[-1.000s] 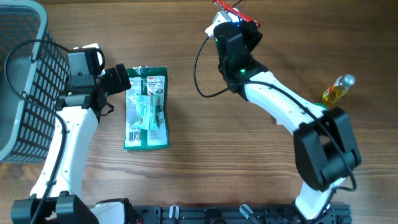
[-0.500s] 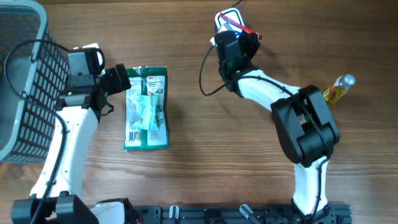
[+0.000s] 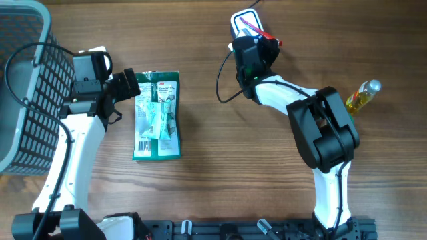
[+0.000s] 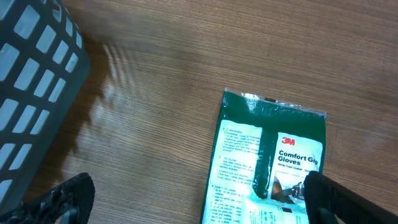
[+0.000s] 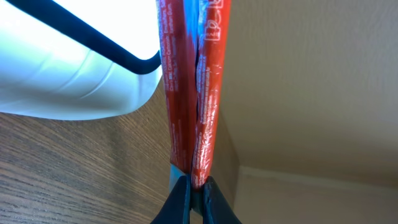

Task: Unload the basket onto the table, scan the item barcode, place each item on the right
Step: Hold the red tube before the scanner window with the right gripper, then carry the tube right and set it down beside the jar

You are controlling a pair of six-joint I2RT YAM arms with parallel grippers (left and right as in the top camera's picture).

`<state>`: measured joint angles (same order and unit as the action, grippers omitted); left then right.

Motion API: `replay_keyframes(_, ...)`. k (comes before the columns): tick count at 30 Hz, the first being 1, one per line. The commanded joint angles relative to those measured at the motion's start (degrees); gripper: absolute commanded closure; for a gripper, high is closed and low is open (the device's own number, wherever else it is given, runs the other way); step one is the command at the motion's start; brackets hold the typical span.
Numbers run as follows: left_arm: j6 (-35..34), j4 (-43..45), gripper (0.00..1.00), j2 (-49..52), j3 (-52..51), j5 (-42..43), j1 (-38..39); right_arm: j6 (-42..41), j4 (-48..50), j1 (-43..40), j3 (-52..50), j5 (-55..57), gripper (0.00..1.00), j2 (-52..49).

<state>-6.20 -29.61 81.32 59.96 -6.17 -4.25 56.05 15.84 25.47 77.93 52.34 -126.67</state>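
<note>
Right gripper (image 5: 194, 186) is closed tight on the lower end of a thin red packet (image 5: 194, 93), which is pinched edge-on between the jaws and stands upright in the wrist view. In the overhead view the red packet is found near the far edge of the desk (image 3: 220, 173), somewhat right of its middle, held up just beside a white rounded device (image 5: 74, 68). From the wrist view it cannot be told whether packet and device touch. No barcode can be made out on the packet's edge. A black cable (image 3: 217, 73) is looped from the right arm over the desk below the device.

Left gripper (image 3: 131, 85) is spread wide and nothing is held in it. It is placed toward the left side of the desk, just beside the far left corner of a green pack of gloves (image 3: 157, 115). The pack is laid flat on the wood, its printed face up and its long side running from the far edge toward the near edge. A grey mesh basket (image 3: 20, 87) is set at the far left corner of the desk, well apart from the pack. A small yellow bottle (image 3: 361, 97) stands upright near the right edge.
</note>
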Motion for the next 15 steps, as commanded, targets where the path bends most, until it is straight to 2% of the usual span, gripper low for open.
replay_keyframes(1, 1.1, 0.2, 0.00, -0.7, 0.5, -0.3, -0.4, 2.7, -0.1, -0.1, 0.7, 0.1, 0.96, -1.4)
replay_keyframes(6, 1.1, 0.2, 0.00, -0.7, 0.5, -0.3, -0.4, 1.6, -0.2, 0.0, 0.7, 1.2, 0.96, -1.1)
replay_keyframes(10, 1.1, 0.2, 0.00, -0.7, 0.5, -0.3, -0.4, -6.7, -2.6, 0.1, 0.7, 1.5, 0.96, 4.7)
replay_keyframes(12, 1.1, 0.2, 0.00, -0.7, 0.5, -0.3, -0.4, -11.9, -7.3, 0.0, 0.7, -0.7, 0.96, 10.3)
replay_keyframes(15, 1.1, 0.2, 0.00, -0.7, 0.5, -0.3, -0.4, -24.2, -23.5, 0.0, 0.7, -7.6, 0.96, 20.8)
